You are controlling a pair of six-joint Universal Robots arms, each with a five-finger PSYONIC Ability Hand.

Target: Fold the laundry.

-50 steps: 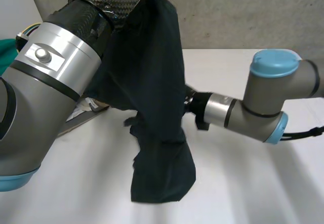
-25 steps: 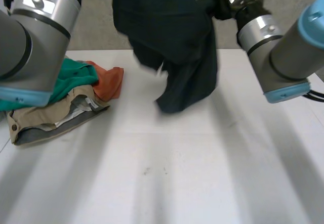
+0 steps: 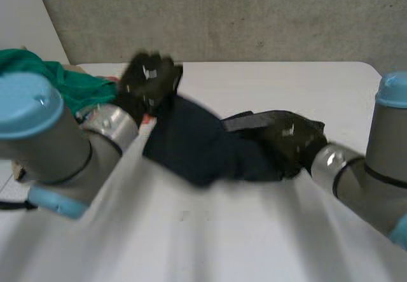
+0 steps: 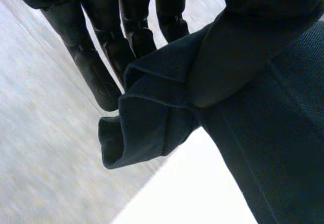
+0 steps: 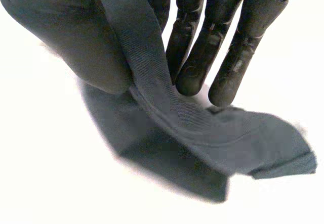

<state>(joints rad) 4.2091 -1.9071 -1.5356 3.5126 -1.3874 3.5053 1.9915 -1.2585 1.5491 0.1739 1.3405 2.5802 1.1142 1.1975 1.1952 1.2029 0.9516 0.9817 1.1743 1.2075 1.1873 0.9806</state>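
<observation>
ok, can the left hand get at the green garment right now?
Probably not yet. The left hand is pinching the dark cloth, so it's busy. The green garment lies right beside it with nothing between; once it lets go, likely yes.

The left hand [image 4: 96, 57] points about level with straight black fingers [image 4: 132, 27]. Its thumb [image 4: 243, 47] pinches a folded edge of dark blue cloth [image 4: 152, 118] against them, above the white table [image 4: 192, 193].
</observation>
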